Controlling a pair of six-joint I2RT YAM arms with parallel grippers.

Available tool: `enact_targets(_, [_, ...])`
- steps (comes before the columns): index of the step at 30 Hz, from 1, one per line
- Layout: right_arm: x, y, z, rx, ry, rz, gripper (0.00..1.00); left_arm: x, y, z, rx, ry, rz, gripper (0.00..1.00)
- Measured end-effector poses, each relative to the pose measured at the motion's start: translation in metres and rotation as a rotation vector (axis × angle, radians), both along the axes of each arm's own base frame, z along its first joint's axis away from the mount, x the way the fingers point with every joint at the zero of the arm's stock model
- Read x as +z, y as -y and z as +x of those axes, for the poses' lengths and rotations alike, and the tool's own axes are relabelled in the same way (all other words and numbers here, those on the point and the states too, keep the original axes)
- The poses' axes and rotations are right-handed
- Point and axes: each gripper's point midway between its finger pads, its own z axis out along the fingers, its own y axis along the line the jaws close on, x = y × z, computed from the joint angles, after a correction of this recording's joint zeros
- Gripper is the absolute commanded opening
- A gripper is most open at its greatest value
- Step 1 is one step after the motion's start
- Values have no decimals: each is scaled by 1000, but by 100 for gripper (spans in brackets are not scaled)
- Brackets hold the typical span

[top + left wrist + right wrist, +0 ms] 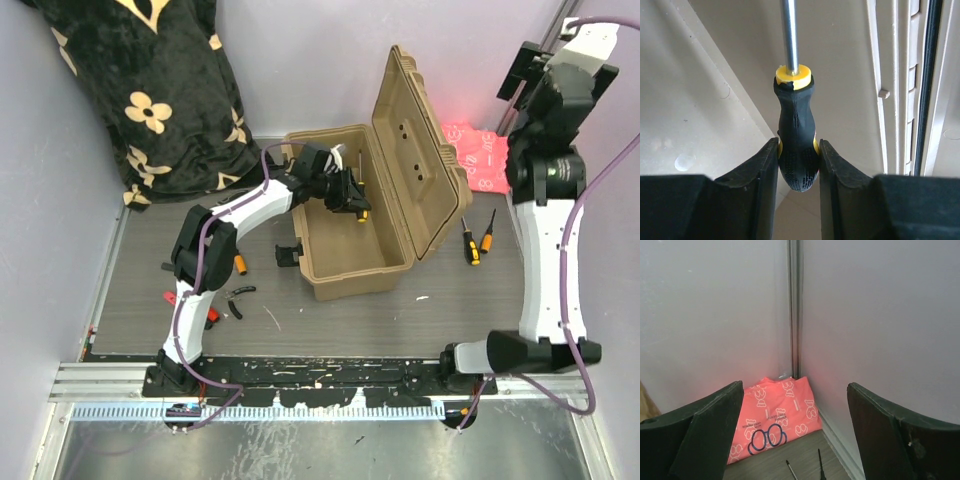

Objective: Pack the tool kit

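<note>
Hanging over open toolbox, left gripper is seen clamped on handle of black-and-yellow screwdriver, shaft pointed away from fingers along box interior. Toolbox is set mid-table, nearer far edge, lid raised on right-edge side. Box floor lies directly beneath tool, so release is judged next. Right gripper is spread wide, empty, above far right corner. Two loose screwdrivers lie nearer it, long axes roughly near-to-far.
</note>
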Motion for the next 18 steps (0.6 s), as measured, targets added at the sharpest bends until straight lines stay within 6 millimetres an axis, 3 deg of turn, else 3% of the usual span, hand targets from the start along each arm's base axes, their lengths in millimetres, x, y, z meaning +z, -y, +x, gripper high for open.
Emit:
enact_targets(4, [-35, 34, 36, 23, -95, 85, 89, -1, 0, 1, 5, 3, 4, 42])
enact_targets(9, [-123, 68, 63, 39, -306, 228, 87, -2, 0, 3, 17, 8, 11, 55])
enact_targets(13, [-215, 72, 58, 56, -531, 342, 86, -2, -1, 4, 24, 10, 15, 63])
enact_targets(18, [-290, 57, 40, 94, -719, 425, 85, -7, -2, 4, 33, 7, 26, 66])
